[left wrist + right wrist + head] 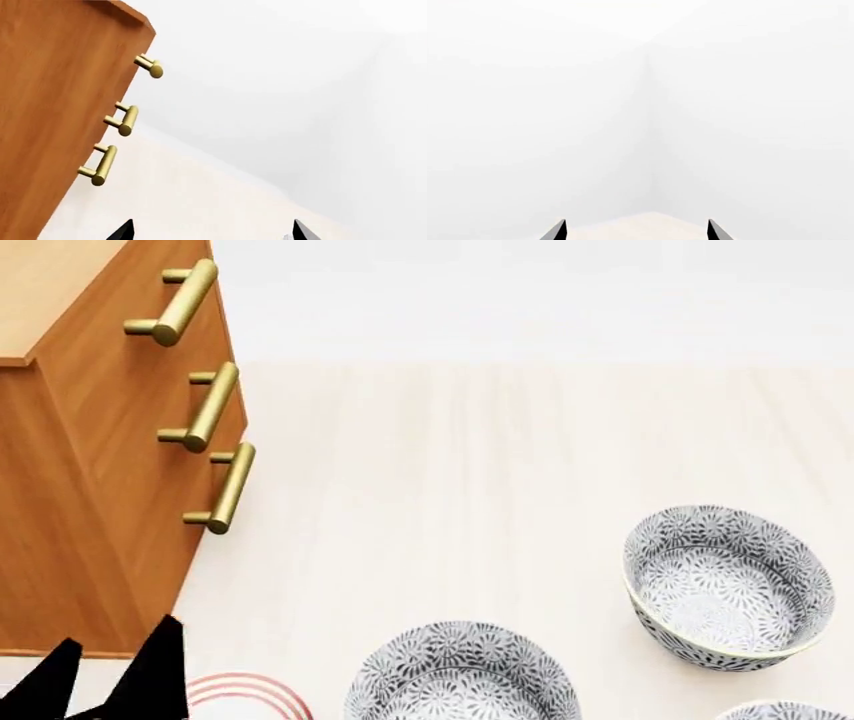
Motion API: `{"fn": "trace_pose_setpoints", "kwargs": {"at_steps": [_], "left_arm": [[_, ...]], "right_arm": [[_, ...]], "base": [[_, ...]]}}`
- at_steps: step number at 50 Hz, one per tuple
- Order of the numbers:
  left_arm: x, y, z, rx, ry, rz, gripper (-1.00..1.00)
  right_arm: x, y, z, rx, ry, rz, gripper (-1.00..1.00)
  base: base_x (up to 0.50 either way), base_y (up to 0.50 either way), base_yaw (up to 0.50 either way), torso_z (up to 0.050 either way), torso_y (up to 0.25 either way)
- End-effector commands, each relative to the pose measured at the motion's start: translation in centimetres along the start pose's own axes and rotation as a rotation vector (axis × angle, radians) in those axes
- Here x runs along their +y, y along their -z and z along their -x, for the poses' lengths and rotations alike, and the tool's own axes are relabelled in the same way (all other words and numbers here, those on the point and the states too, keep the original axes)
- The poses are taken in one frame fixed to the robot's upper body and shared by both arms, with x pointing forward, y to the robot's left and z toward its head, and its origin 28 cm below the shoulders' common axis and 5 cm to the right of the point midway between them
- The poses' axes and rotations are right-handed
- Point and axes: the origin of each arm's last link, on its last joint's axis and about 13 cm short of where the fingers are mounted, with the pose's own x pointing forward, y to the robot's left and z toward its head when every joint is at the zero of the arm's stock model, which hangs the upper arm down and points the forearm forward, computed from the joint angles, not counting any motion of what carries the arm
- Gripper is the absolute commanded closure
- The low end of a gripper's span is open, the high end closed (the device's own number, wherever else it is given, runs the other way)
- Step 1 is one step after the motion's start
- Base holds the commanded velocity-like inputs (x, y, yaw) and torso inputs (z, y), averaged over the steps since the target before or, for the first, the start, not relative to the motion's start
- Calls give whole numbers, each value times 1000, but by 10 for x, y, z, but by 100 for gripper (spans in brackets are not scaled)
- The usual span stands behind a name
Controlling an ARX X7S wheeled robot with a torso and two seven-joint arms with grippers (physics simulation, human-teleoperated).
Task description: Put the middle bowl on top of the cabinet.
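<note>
Head view looks down on a pale, faintly grained wooden table (441,490) under a plain white wall. At its left stands the cabinet (94,460), orange-brown wood with a lighter top and three round brass bar handles (214,405) down its front. Three deep round bowls sit on the table, glossy white ceramic crowded with grey-black leaf pattern inside and out. One lies at the near edge of the picture (461,675), only the rim of another shows at the lower right corner (781,710), and a third sits farther back on the right (727,585). Which of them counts as the middle bowl cannot be told with certainty; all rest on the table, well apart from the cabinet. Red rings of a flat white plate (247,695) peek in beside the left gripper (107,680), whose black fingers hang empty near the cabinet's base.

Left wrist view alone shows the cabinet's front tilted, with its handles end-on, and two dark fingertips spread wide, holding nothing.

Right wrist view shows only a white room corner, a sliver of table, and the right gripper (637,231) with tips likewise parted and empty.
</note>
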Motion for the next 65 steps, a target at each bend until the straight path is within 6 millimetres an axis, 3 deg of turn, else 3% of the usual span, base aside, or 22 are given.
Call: {"fn": "trace_pose_setpoints", "kwargs": {"at_steps": [1,4,18,33,65], "left_arm": [[-39,0,-3,69,57,116,-100],[-44,2,-6,107,96,240,-100],[-59,20,3,171,94,270,-100],[-48,44,6,263,53,330,-100],[-32,62,2,230,-66,223,-100]], "right_arm": [[-1,0,2,-8,12,-3,-100],[-1,0,3,-10,14,-3,-100],[-8,-4,7,-13,22,-7,-100],[-10,-6,7,-14,22,-3,-100],[-7,-4,5,-16,9,6,-100]], "base": [[0,0,0,0,0],[0,0,0,0,0],[0,0,0,0,0],[0,0,0,0,0],[0,0,0,0,0]]}}
